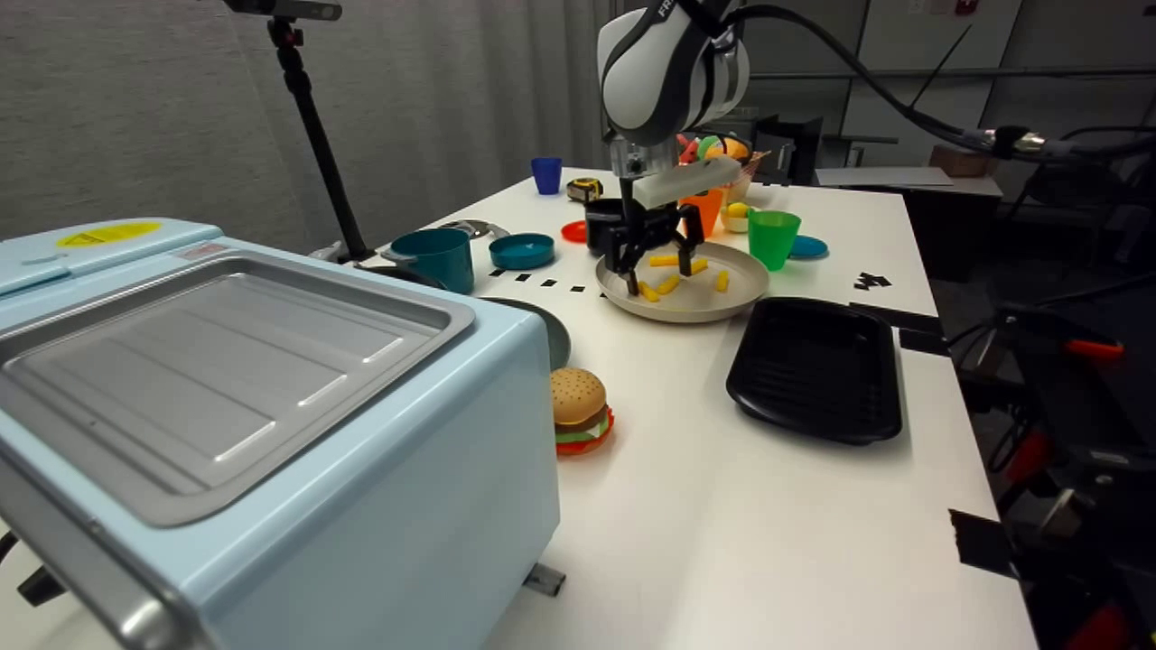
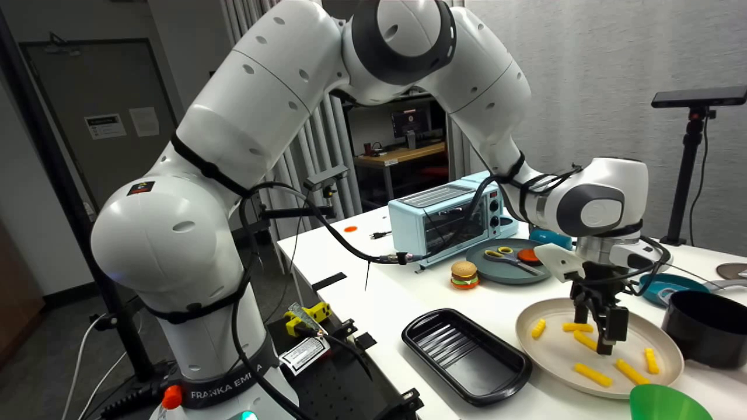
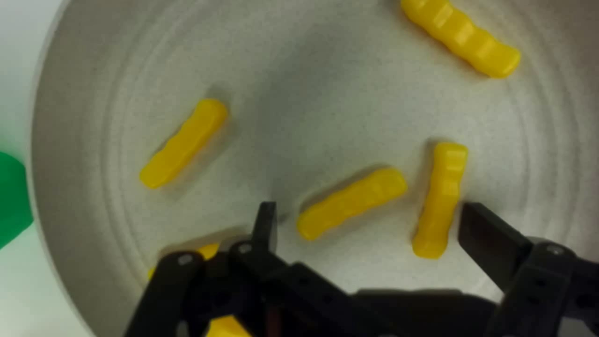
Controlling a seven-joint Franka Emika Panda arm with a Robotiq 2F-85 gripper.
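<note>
Hanging low over the plate, your claw has its fingers apart; in the wrist view, two yellow fries lie between them, others about the plate. Near it on your worktop: tray, black pot, green cup.

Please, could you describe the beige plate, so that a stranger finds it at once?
Look at the white table, then between the ridged black tray and the black pot. There lies the round beige plate, under the open pincer. Unlike the grey-green plate with scissors, it carries yellow crinkle-cut toy fries.
</note>
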